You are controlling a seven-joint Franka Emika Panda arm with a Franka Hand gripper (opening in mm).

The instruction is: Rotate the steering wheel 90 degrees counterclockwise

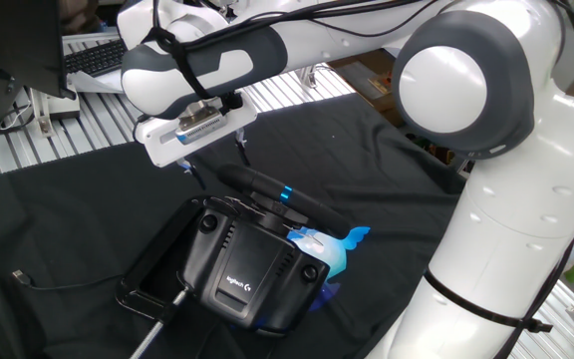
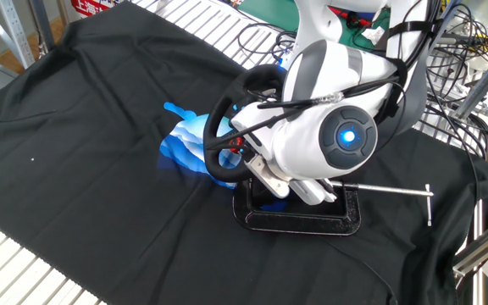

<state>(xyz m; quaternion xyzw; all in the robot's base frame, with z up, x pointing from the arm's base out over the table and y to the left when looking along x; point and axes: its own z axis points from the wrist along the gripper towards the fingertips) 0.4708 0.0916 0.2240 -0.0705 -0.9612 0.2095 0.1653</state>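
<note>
The steering wheel (image 1: pixel 263 187) is a black padded rim seen nearly edge-on, with a short bright blue stripe (image 1: pixel 285 193), mounted on a boxy black base with a white logo (image 1: pixel 250 269). My gripper (image 1: pixel 215 160) hangs just behind and above the rim's far left end. Its two thin dark fingers (image 1: pixel 240 150) are spread apart and hold nothing. In the other fixed view the rim (image 2: pixel 218 127) shows as a ring, partly behind my arm, and the fingertips are hidden there.
A black clamp frame (image 1: pixel 145 289) with a metal bar (image 2: pixel 392 190) lies loose on the table by the base. A blue glowing patch (image 1: pixel 335 249) lies beside the base. A black cloth (image 2: pixel 83 127) covers the table. Cables (image 2: pixel 447 51) lie at the far edge.
</note>
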